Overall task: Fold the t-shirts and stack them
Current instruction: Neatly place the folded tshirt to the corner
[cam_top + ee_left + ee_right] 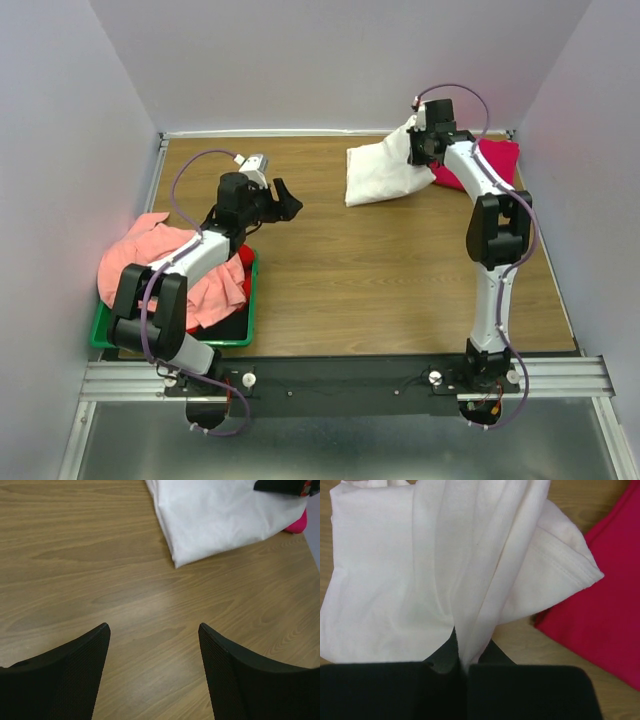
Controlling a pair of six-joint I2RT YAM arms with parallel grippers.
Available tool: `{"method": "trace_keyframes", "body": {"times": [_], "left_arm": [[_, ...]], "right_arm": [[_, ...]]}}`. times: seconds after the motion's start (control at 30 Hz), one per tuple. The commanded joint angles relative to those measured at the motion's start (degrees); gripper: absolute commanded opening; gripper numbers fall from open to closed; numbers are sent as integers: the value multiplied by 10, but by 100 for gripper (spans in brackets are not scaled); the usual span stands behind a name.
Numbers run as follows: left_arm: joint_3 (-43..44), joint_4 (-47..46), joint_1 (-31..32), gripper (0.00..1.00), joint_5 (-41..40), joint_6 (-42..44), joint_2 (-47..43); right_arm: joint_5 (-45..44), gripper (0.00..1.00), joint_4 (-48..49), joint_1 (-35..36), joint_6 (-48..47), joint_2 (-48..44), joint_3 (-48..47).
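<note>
right tool [462, 667] pinching white t-shirt [395, 580] | left tool [154, 627] spread | wood-grain table [380, 270] | pale walls [330, 60]

A green plastic bin [100, 336] sits at the near left corner of the wooden table [380, 270], dark inside where its bottom shows. Pale lilac walls [300, 60] close off three sides. A metal rail [350, 378] runs along the near edge.

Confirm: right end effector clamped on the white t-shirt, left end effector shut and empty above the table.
The left end effector is open, not shut; the left wrist view shows its fingers spread, empty, above the table. The right end effector does clamp the white t-shirt.
</note>
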State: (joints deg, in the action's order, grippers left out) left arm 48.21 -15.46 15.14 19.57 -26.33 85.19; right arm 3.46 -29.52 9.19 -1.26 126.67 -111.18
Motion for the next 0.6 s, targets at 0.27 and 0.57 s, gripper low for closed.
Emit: {"method": "trace_keyframes", "body": {"times": [0.27, 0.57], "left_arm": [[-21, 33, 2, 80, -37, 13, -9], [-27, 30, 2, 80, -38, 16, -1]], "right_arm": [[-114, 0, -80, -49, -59, 67, -199], [-123, 1, -90, -71, -72, 39, -217]]}}
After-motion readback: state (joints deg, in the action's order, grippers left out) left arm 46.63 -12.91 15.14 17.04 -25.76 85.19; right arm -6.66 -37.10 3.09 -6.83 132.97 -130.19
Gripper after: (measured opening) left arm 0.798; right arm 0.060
